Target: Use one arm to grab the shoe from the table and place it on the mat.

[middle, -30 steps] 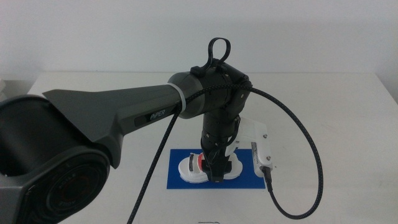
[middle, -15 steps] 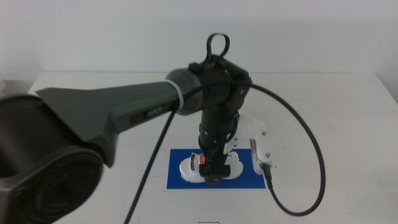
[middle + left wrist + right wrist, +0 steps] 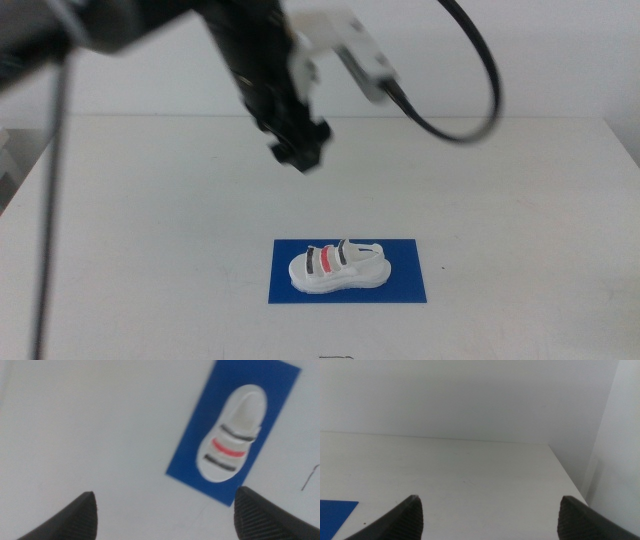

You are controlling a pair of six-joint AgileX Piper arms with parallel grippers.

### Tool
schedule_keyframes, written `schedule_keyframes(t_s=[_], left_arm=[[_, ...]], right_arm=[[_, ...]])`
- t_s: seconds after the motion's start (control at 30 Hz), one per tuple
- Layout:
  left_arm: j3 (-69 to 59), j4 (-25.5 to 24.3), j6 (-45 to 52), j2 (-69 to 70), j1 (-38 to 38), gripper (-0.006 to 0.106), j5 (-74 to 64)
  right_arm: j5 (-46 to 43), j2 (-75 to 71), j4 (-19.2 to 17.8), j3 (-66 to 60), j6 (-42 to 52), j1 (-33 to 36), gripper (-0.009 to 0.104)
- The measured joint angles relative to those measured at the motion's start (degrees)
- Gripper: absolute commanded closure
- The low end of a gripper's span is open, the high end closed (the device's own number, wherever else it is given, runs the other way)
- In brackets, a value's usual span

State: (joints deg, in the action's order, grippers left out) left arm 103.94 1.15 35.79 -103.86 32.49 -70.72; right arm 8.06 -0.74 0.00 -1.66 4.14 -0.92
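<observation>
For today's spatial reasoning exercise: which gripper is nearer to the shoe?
Left. The left gripper hangs open above the table, behind the shoe lying on the mat. The right gripper, also open, is outside the middle view, facing bare table beside the mat.

White red-strapped shoe [image 3: 337, 268] upright, centred on blue mat [image 3: 410, 286]

The worktop [image 3: 150, 200] is white and flat. A thin dark-blue mat [image 3: 410, 285] lies directly on it, near the front edge around the middle. On the mat a small white shoe [image 3: 338, 268] rests.
</observation>
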Motion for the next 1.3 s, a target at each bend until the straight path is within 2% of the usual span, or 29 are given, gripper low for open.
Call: schedule_keyframes(t_s=[0.27, 0.47, 0.8, 1.0, 1.1, 1.3], left_arm=[[-11.94, 4.82, -0.38, 13.47, -10.44, 0.007, -0.31], [-26.62, 5.57, -1.62, 27.82, -17.17, 0.007, 1.81], [-58.35, 11.21, -2.17, 61.81, -29.3, 0.007, 35.4], [-77.57, 14.15, -5.14, 79.97, -32.53, 0.007, 55.82], [-85.24, 15.97, -6.26, 85.64, -32.65, 0.007, 61.56], [-95.32, 18.56, -6.41, 94.78, -32.72, 0.007, 64.71]], right_arm=[[0.0, 0.0, 0.0, 0.0, 0.0, 0.0, 0.001], [0.0, 0.0, 0.0, 0.0, 0.0, 0.0, 0.001], [0.0, 0.0, 0.0, 0.0, 0.0, 0.0, 0.001], [0.0, 0.0, 0.0, 0.0, 0.0, 0.0, 0.001], [0.0, 0.0, 0.0, 0.0, 0.0, 0.0, 0.001], [0.0, 0.0, 0.0, 0.0, 0.0, 0.0, 0.001]])
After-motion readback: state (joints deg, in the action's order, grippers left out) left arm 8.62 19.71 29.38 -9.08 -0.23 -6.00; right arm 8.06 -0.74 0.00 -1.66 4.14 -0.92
